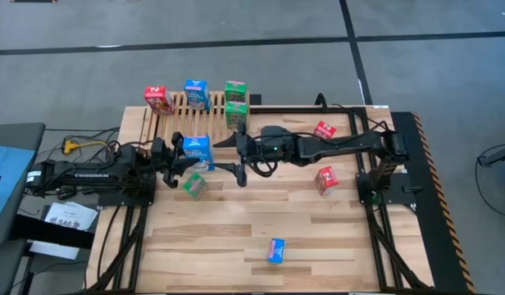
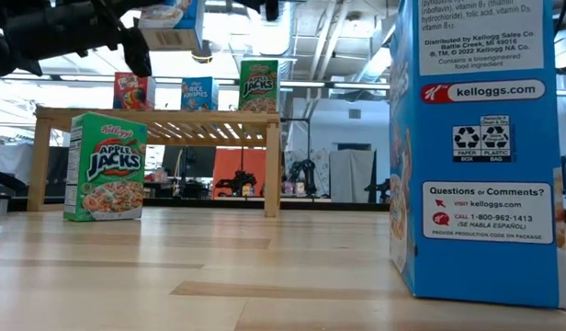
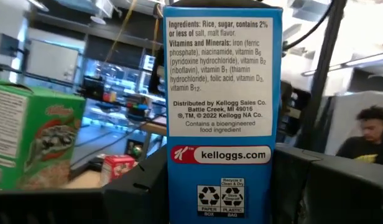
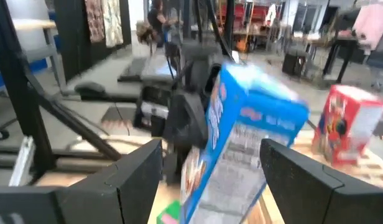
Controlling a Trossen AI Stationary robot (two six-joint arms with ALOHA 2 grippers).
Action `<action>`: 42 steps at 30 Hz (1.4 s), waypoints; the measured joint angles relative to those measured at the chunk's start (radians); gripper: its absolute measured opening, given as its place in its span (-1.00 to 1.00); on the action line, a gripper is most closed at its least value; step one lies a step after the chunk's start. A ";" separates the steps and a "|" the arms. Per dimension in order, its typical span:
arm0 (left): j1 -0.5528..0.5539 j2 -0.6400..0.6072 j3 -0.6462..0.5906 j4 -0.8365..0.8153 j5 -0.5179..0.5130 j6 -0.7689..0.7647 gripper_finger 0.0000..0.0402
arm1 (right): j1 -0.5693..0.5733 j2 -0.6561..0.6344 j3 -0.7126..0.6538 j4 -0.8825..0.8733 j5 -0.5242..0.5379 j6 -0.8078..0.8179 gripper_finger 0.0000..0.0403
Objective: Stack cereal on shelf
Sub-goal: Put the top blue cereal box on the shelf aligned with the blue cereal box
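Observation:
The wooden slatted shelf (image 1: 180, 111) stands at the table's far left, and also shows in the low view (image 2: 154, 115). On it stand a red box (image 1: 158, 99), a blue box (image 1: 195, 94) and two green boxes (image 1: 235, 102). My left gripper (image 1: 180, 157) is shut on another blue cereal box (image 1: 198, 152), lifted in front of the shelf (image 2: 173, 23). My right gripper (image 1: 229, 157) is open just to the box's right, its fingers (image 4: 135, 177) on either side of the box as its wrist view shows it. I cannot tell whether they touch it. A green box (image 1: 195, 185) stands on the table below. My left gripper pinches the blue box between its two fingers (image 3: 132, 183), one on each broad face, low on the box beside the narrow printed side panel (image 3: 219, 186). The fingers come about level from the table's left. The box is lifted clear of the table and tilted.
Two red boxes (image 1: 324, 129) (image 1: 325, 179) lie on the table's right part, under and beside my right arm. A blue box (image 1: 275, 250) stands near the table's front edge and looms large in the low view (image 2: 485, 147). A person (image 3: 365, 134) shows beyond the table.

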 joint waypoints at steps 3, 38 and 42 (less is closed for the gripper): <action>0.000 0.000 0.000 -0.002 -0.051 0.086 -0.15 | 0.001 -0.018 -0.003 -0.067 0.002 -0.010 0.47; 0.251 0.129 -0.001 -0.014 -0.436 0.313 -0.16 | 0.224 -0.309 -0.001 -0.387 0.007 -0.165 0.47; 0.273 0.134 -0.001 -0.013 -0.422 0.344 -0.16 | 0.220 -0.309 -0.001 -0.400 0.007 -0.164 0.47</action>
